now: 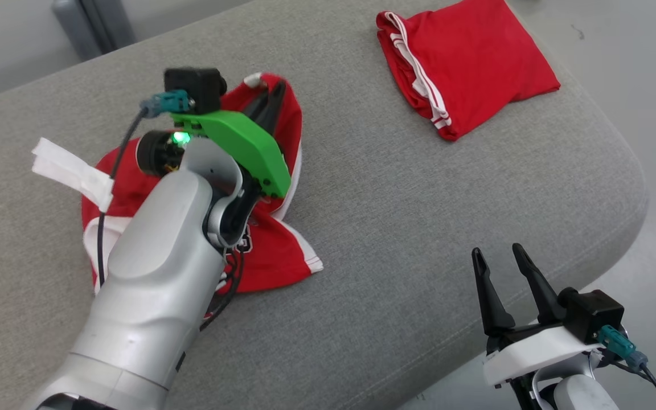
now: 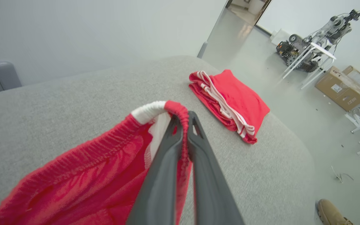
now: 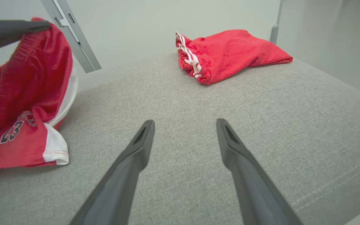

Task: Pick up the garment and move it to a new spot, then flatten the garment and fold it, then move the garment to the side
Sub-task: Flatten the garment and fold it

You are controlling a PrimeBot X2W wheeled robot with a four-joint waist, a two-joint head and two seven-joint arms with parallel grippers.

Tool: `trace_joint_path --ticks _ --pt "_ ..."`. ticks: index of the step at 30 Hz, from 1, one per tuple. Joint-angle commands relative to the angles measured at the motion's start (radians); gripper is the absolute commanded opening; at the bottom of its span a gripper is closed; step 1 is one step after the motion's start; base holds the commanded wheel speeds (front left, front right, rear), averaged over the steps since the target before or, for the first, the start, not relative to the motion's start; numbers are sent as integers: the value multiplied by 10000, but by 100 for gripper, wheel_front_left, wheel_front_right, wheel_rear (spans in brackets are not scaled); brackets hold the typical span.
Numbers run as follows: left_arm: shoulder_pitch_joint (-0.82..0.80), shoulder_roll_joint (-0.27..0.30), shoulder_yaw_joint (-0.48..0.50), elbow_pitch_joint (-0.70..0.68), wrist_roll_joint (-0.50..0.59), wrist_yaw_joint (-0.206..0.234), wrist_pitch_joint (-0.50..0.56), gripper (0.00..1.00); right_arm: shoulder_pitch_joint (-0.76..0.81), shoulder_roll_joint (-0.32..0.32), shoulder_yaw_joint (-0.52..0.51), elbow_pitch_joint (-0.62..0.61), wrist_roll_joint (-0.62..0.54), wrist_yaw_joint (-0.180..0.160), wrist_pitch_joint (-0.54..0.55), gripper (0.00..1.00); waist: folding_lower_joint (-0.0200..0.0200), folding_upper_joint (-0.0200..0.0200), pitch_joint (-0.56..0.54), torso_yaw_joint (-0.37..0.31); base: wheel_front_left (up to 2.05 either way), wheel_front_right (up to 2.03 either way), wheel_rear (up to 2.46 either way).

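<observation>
The garment point(image 1: 274, 250) is a red pair of shorts with white trim and a number print, crumpled on the left of the grey cushion point(image 1: 396, 188). My left gripper point(image 1: 271, 94) is shut on its ribbed waistband point(image 2: 180, 115), lifting that edge off the surface. In the left wrist view my left gripper point(image 2: 184, 120) has red elastic pinched between the dark fingers point(image 2: 164, 162). From the right wrist view the garment point(image 3: 27, 93) hangs up at the left. My right gripper point(image 1: 499, 256) stands open at the cushion's near right edge, my right gripper point(image 3: 184, 125) holding nothing.
A second red garment point(image 1: 464, 62) with white stripes lies folded at the cushion's far right corner. Bare cushion lies between the two. A white cloth strip point(image 1: 69, 171) pokes out left of my left arm. Floor with a table, boxes and a shoe point(image 2: 331, 212) lies beyond the right edge.
</observation>
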Motion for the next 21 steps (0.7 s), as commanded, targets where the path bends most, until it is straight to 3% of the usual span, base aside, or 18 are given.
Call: trace_joint_path --ticks 1,6,11,15,21 --pt "-288 39 132 -307 -175 -128 -220 0 123 -2 -42 47 -96 -16 3 100 0 -1 -324 398 0 0 0" --pt "-883 4 572 -1832 -823 -442 -1044 0 216 -5 -218 157 -360 -16 3 100 0 -1 -862 1033 0 0 0" --pt "-908 50 515 -3356 -1318 -566 -1011 0 287 -6 -331 258 -599 -16 3 100 0 -1 -1414 1638 0 0 0" --pt "70 300 131 -4724 -1844 -640 -536 0 494 -11 -484 349 -709 -16 3 100 0 -1 -1740 2111 0 0 0" --pt "3009 1429 -1228 -6887 -2570 -700 -31 0 839 -6 -678 461 -623 -16 3 100 0 -1 -1978 2790 0 0 0"
